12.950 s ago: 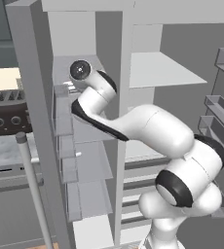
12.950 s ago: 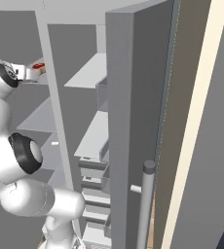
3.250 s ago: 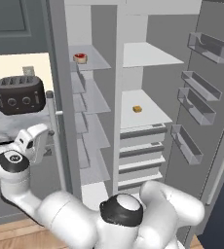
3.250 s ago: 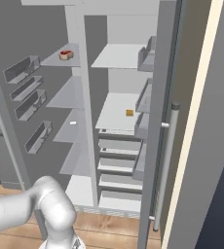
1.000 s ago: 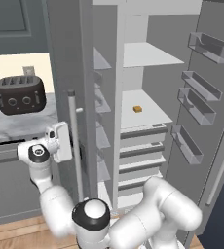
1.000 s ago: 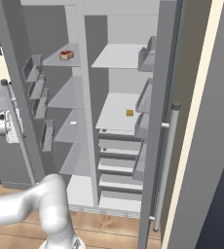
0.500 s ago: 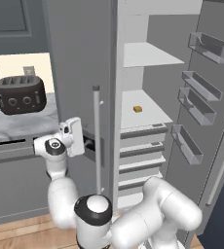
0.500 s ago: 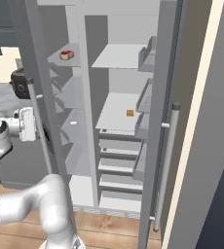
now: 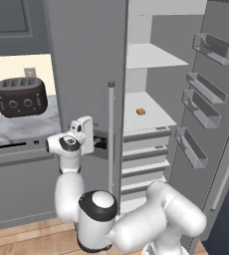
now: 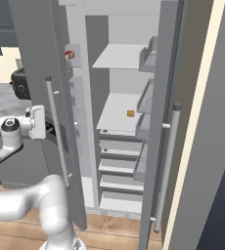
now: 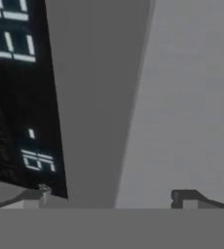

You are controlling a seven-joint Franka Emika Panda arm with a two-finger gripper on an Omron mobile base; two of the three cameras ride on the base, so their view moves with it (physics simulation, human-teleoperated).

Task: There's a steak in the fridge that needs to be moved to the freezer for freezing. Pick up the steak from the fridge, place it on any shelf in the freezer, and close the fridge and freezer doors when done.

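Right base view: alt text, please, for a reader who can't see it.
The gripper presses against the outer face of the nearly shut freezer door. Past its edge the steak sits on a freezer shelf. The fridge stands open, a small orange cube on its shelf.

steak [image 10: 69, 55] half hidden behind freezer door [image 10: 41, 73]

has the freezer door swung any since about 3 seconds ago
Yes. The freezer door has swung rightward toward shut, now hiding the freezer shelves, its handle near the fridge shelf edge; the gripper is against it.
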